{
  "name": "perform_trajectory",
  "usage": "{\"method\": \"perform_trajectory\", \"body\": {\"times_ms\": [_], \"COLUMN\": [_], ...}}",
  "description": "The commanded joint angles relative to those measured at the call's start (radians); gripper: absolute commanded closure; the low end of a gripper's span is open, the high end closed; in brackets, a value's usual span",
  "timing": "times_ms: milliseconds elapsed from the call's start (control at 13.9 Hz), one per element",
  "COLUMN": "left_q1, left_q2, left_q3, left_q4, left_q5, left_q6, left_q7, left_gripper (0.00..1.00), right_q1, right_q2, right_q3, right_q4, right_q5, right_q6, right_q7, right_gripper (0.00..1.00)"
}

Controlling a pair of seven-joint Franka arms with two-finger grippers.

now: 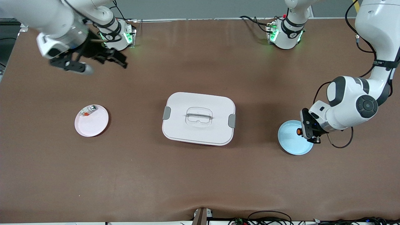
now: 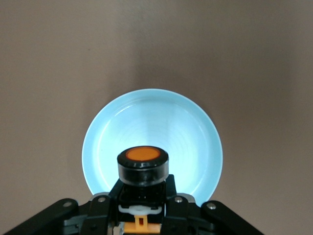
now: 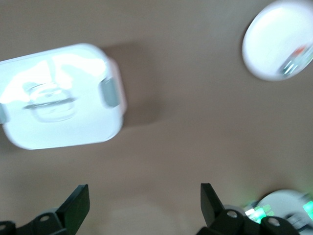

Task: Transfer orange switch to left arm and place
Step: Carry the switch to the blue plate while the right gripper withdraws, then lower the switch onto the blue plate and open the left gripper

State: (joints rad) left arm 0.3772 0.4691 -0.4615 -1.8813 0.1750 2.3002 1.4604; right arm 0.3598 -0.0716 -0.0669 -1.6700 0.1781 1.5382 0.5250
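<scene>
The orange switch (image 1: 299, 131) (image 2: 143, 163), a stubby button with a black ring, is held a little above the pale blue plate (image 1: 292, 142) (image 2: 156, 122). My left gripper (image 1: 302, 131) (image 2: 143, 190) is shut on the switch's dark body, at the left arm's end of the table. The white box (image 1: 198, 118) (image 3: 58, 93) with grey latches sits at the table's middle. My right gripper (image 1: 104, 67) (image 3: 144, 205) hangs open and empty over bare table close to the right arm's base.
A pink plate (image 1: 93, 123) (image 3: 274, 39) lies toward the right arm's end, with a small clear-and-silver part (image 1: 89, 110) (image 3: 293, 58) on its rim side. Brown tabletop (image 1: 200, 181) stretches between the plates and the box.
</scene>
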Motion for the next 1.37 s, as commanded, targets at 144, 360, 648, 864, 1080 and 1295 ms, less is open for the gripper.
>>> {"method": "perform_trajectory", "body": {"times_ms": [144, 360, 648, 864, 1080, 1295], "left_q1": [0.008, 0.015, 0.034, 0.032, 0.038, 0.040], "left_q2": [0.039, 0.061, 0.108, 0.108, 0.115, 0.118], "left_q3": [-0.009, -0.009, -0.009, -0.006, 0.017, 0.017], "left_q4": [-0.031, -0.099, -0.110, -0.124, -0.139, -0.141], "left_q5": [0.167, 0.188, 0.248, 0.251, 0.288, 0.288], "left_q6": [0.093, 0.224, 0.283, 0.295, 0.335, 0.338], "left_q7": [0.028, 0.028, 0.026, 0.020, 0.014, -0.005], "left_gripper": [1.00, 1.00, 1.00, 0.99, 0.93, 0.73], "right_q1": [-0.175, -0.260, -0.321, -0.331, -0.349, -0.364], "right_q2": [-0.016, -0.001, 0.061, 0.113, 0.134, 0.136], "right_q3": [0.018, 0.018, 0.018, 0.019, 0.018, 0.021], "right_q4": [-0.005, 0.024, 0.114, 0.199, 0.205, 0.205], "right_q5": [-0.103, -0.107, -0.111, -0.169, -0.160, -0.155], "right_q6": [-0.004, -0.004, -0.004, -0.007, -0.004, -0.004], "right_q7": [-0.319, -0.391, -0.422, -0.437, -0.482, -0.482], "right_gripper": [0.00, 0.00, 0.00, 0.00, 0.00, 0.00]}}
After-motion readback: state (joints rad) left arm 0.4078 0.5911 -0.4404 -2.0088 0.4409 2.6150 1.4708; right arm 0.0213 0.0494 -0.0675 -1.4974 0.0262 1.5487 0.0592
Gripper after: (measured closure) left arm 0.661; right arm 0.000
